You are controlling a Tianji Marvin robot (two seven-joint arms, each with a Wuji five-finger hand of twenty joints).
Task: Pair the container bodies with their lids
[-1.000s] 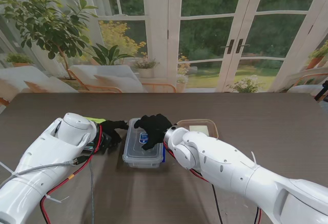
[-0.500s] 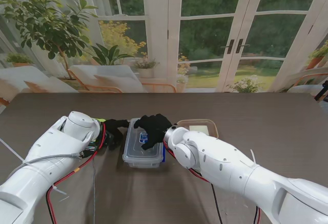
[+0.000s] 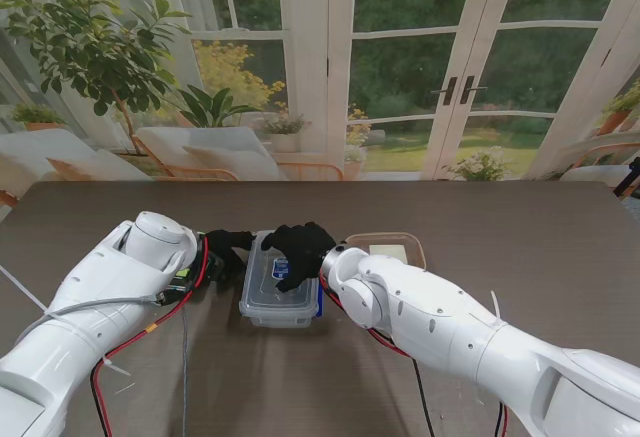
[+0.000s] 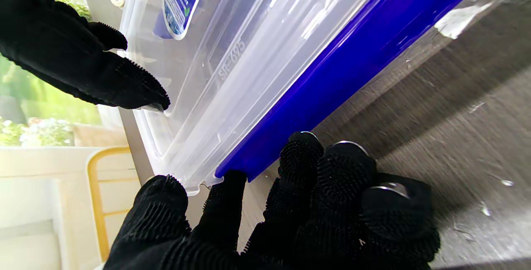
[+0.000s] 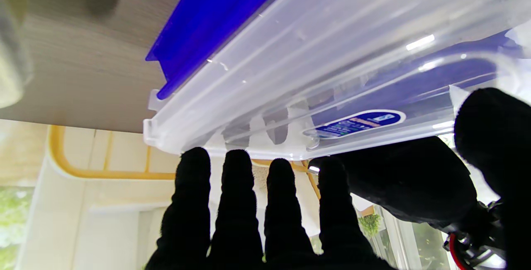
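A clear rectangular container (image 3: 278, 292) with its clear lid (image 4: 232, 54) on top stands on the table in front of me. A blue clasp (image 4: 352, 54) runs along its left side and another blue clasp (image 5: 207, 17) along its right side. My right hand (image 3: 297, 249), in a black glove, arches over the lid with its fingers (image 5: 257, 212) bent and holds nothing. My left hand (image 3: 228, 252) is at the container's far left corner. Its curled fingertips (image 4: 298, 158) press the end of the left clasp, and its thumb (image 4: 161, 195) sits at the lid's corner.
A shallow brown-tinted container (image 3: 385, 250) with a pale square inside it lies just right of the clear one, behind my right forearm. A green-yellow object (image 3: 188, 235) shows behind my left wrist. Red and black cables (image 3: 150, 327) hang from both arms over the near table.
My left hand has slid a little to the right, up against the container's left side. The right hand and the container have not moved.
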